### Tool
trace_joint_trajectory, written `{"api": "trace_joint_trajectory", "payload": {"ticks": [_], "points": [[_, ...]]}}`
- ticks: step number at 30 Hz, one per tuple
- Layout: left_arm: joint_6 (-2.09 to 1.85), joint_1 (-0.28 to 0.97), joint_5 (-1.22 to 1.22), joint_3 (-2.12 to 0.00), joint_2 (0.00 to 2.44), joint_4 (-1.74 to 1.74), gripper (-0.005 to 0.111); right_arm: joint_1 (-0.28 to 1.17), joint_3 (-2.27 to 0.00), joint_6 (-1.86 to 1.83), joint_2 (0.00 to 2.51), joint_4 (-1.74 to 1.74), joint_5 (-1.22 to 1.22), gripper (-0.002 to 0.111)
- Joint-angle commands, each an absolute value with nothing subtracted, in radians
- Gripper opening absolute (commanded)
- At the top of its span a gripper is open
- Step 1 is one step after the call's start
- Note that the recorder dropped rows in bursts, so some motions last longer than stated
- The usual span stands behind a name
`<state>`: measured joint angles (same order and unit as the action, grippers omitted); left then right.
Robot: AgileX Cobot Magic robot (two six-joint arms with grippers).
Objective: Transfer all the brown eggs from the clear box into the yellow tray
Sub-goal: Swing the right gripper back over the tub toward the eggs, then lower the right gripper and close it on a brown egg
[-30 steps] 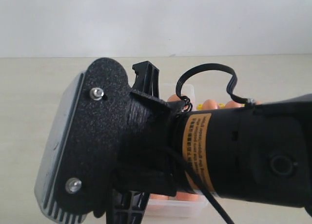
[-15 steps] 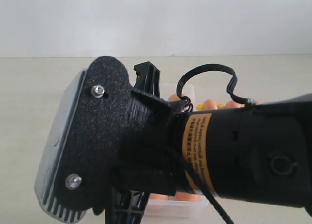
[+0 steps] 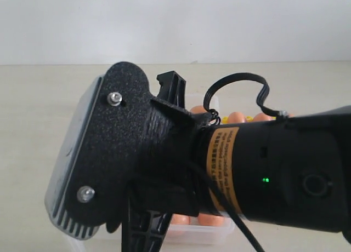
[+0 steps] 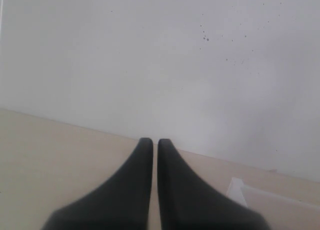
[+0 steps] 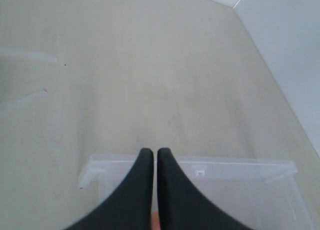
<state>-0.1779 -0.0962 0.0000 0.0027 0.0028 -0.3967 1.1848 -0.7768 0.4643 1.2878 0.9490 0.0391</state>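
Note:
A black arm (image 3: 263, 175) close to the exterior camera hides most of the scene. Past it I see a few brown eggs (image 3: 237, 118), yellow specks of the yellow tray (image 3: 249, 118), and more eggs (image 3: 211, 220) in the clear box (image 3: 211, 234). My left gripper (image 4: 151, 140) is shut and empty above bare table, with a corner of the clear box (image 4: 235, 187) off to one side. My right gripper (image 5: 151, 151) is shut over the box's left wall (image 5: 225, 166); an orange sliver of egg (image 5: 154, 222) shows through the thin gap between its fingers.
A white wall (image 3: 175, 22) runs behind the beige table (image 3: 33, 109). In the right wrist view, bare table (image 5: 140, 65) stretches beyond the box to the wall. A looped black cable (image 3: 236, 85) rises from the arm.
In the exterior view the black arm has shifted slightly right and up, and a green light now shows on it. Eggs and box have not moved.

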Motion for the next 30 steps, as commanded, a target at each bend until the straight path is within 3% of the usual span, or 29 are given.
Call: {"api": "trace_joint_trajectory", "payload": {"ticks": [1,3,6,7,11,13,15,17,19,20,22,23,25,30], "points": [[-0.185,-0.091,0.000,0.000,0.000,-0.400,0.004,1.185,-0.780,0.521,1.279,0.944,0.061,0.000],[-0.185,-0.091,0.000,0.000,0.000,-0.400,0.004,1.185,-0.780,0.608,1.284,0.907,0.155,0.000],[-0.185,-0.091,0.000,0.000,0.000,-0.400,0.004,1.183,-0.794,0.521,1.379,0.782,0.567,0.000],[-0.185,-0.091,0.000,0.000,0.000,-0.400,0.004,1.183,-0.803,0.251,1.459,0.684,0.693,0.000],[-0.185,-0.091,0.000,0.000,0.000,-0.400,0.004,1.225,-0.834,-0.324,1.643,0.571,0.663,0.000],[-0.185,-0.091,0.000,0.000,0.000,-0.400,0.004,1.247,-0.867,-0.244,1.709,0.742,0.587,0.000],[-0.185,-0.091,0.000,0.000,0.000,-0.400,0.004,1.221,-0.971,0.181,1.758,0.840,0.617,0.000],[-0.185,-0.091,0.000,0.000,0.000,-0.400,0.004,1.147,-1.108,0.390,1.790,0.738,0.751,0.000],[-0.185,-0.091,0.000,0.000,0.000,-0.400,0.004,1.082,-1.188,0.356,1.790,0.588,0.785,0.000],[-0.185,-0.091,0.000,0.000,0.000,-0.400,0.004,1.049,-1.225,0.318,1.786,0.491,0.792,0.002],[-0.185,-0.091,0.000,0.000,0.000,-0.400,0.004,0.954,-1.330,0.176,1.784,0.216,0.830,0.017],[-0.185,-0.091,0.000,0.000,0.000,-0.400,0.004,0.894,-1.386,0.128,1.790,0.090,0.843,0.032],[-0.185,-0.091,0.000,0.000,0.000,-0.400,0.004,0.798,-1.466,0.122,1.829,0.024,0.853,0.052],[-0.185,-0.091,0.000,0.000,0.000,-0.400,0.004,0.674,-1.601,0.121,2.014,-0.085,0.971,0.050]]}}
